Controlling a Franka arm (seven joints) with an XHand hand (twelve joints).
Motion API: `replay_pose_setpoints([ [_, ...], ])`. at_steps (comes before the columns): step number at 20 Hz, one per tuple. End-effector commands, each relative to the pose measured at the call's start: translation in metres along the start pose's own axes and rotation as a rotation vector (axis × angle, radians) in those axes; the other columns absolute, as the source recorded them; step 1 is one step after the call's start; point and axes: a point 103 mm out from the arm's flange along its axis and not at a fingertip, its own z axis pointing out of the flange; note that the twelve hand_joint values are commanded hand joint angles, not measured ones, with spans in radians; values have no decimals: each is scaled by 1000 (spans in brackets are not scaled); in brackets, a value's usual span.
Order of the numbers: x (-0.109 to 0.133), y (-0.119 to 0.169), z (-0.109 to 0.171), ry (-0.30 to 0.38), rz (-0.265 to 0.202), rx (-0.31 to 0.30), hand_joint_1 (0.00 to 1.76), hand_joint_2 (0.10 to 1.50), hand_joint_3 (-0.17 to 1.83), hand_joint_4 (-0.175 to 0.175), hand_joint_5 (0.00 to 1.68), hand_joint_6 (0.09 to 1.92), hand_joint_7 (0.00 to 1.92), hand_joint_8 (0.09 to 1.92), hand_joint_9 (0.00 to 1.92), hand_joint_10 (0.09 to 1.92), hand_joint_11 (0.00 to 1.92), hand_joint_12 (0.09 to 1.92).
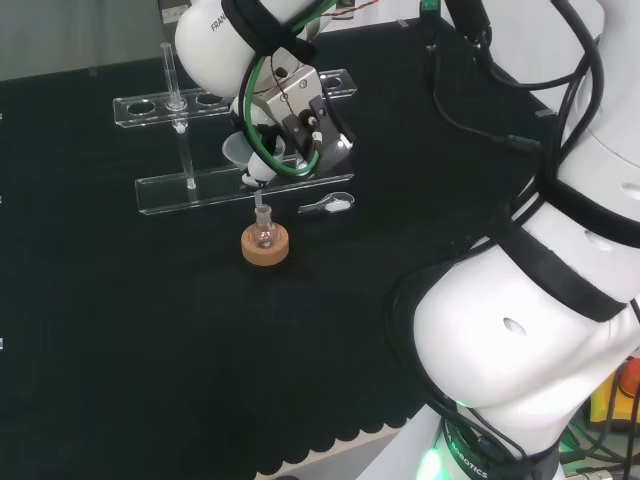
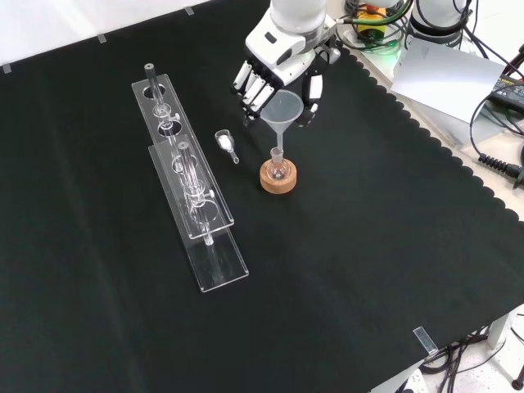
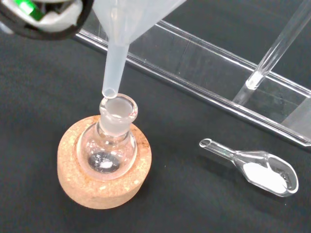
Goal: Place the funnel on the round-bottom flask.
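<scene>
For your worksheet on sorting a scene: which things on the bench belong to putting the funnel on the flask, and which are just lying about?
Belong to the job:
funnel, held by the hand
round-bottom flask
cork ring under the flask

Just lying about:
clear rack with glass tubes
small glass scoop holding white powder

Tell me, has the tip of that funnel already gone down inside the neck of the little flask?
No. In the wrist view the funnel stem ends just above the rim of the round-bottom flask, off to one side of its mouth.

Rough cork ring point(image 3: 104, 165) — glossy glass flask point(image 3: 108, 145)
</scene>
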Motion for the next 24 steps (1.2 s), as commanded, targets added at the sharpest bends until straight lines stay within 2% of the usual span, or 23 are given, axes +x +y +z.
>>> replay_pose_setpoints([
  [1,-1,2,3,0,2,7,925,667,622,-119,715,1081,665,1201,1066,941,771,1078],
  [24,-8,12,21,-6,-3,15,923,668,624,-119,714,1079,660,1193,1065,942,771,1077],
])
